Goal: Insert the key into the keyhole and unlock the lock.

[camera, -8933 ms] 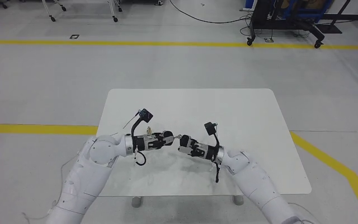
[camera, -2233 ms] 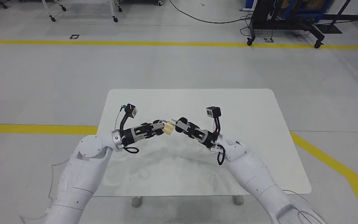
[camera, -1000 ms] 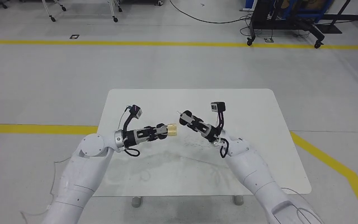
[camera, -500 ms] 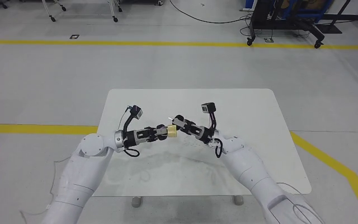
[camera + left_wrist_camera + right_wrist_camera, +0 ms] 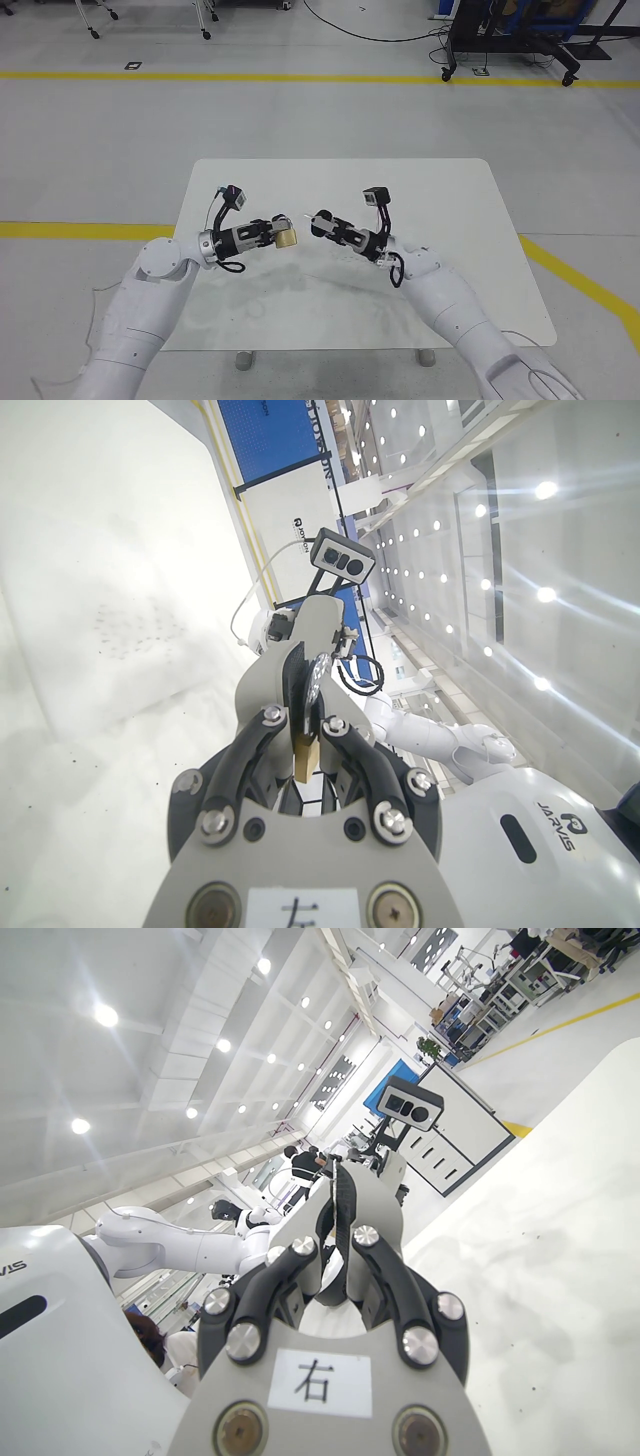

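Over the middle of the white table [image 5: 450,200], my left gripper [image 5: 278,236] is shut on a small brass padlock [image 5: 287,238]. Its brass body shows between the closed fingers in the left wrist view [image 5: 306,759]. My right gripper [image 5: 320,224] faces it from the other side, shut on a thin silver key [image 5: 304,218] whose tip points toward the lock. A small gap separates key and lock. In the right wrist view the key [image 5: 331,1178] appears edge-on, pinched between the fingertips [image 5: 345,1193].
The tabletop bears only faint smudges near its front [image 5: 330,290]. Yellow floor lines [image 5: 320,77] run beyond the table, and a dark wheeled frame [image 5: 510,45] stands at the far right of the room.
Half a second ago key and lock met at the centre. Now the left gripper has drawn back to the left with the lock, leaving a gap; the right gripper shifted slightly.
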`<state>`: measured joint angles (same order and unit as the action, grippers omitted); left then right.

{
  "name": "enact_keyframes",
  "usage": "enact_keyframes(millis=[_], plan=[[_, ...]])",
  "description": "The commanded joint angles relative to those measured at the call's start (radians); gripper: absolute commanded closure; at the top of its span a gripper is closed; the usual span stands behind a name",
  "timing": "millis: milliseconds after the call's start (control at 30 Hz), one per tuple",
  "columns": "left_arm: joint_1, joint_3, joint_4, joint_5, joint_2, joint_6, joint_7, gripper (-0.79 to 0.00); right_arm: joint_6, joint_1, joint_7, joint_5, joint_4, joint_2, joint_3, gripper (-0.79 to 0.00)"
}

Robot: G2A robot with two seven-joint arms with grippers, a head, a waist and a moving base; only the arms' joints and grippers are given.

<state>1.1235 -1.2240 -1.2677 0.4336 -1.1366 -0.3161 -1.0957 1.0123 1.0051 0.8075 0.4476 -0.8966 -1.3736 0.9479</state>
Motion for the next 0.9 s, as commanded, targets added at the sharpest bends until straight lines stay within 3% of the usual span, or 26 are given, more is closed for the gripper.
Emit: enact_keyframes(millis=[0, 167, 233, 300, 400, 567, 800, 867], plan=[[0.0, 0.0, 0.0, 0.0, 0.0, -0.001, -0.001, 0.0, 0.0, -0.001, -0.012, 0.016, 0.026, 0.002, 0.015, 0.0], [0.002, 0.002, -0.003, -0.023, 0.001, 0.002, 0.014, 0.0, 0.0, -0.001, -0.012, 0.016, 0.026, 0.002, 0.015, 0.0], [0.023, 0.009, -0.005, 0.061, -0.006, 0.085, 0.062, 0.0, 0.0, -0.001, -0.012, 0.016, 0.026, 0.002, 0.015, 0.0], [0.014, 0.011, 0.0, -0.037, -0.001, 0.13, 0.118, 0.0, -0.012, 0.004, -0.025, 0.014, 0.022, 0.002, 0.017, 0.0], [0.013, 0.021, -0.003, -0.061, -0.001, 0.207, 0.153, 0.0, -0.108, 0.029, -0.048, 0.001, -0.009, 0.008, 0.025, 0.0], [0.018, 0.006, -0.013, 0.026, -0.006, 0.196, 0.174, 0.0, -0.142, 0.069, -0.07, -0.065, -0.053, 0.03, 0.069, 0.0], [0.018, 0.007, -0.017, 0.014, -0.006, 0.196, 0.181, 0.0, -0.142, 0.069, -0.07, -0.065, -0.053, 0.03, 0.069, 0.0], [0.024, 0.02, -0.035, -0.052, -0.004, 0.234, 0.227, 0.0, -0.142, 0.069, -0.07, -0.065, -0.053, 0.03, 0.069, 0.0]])
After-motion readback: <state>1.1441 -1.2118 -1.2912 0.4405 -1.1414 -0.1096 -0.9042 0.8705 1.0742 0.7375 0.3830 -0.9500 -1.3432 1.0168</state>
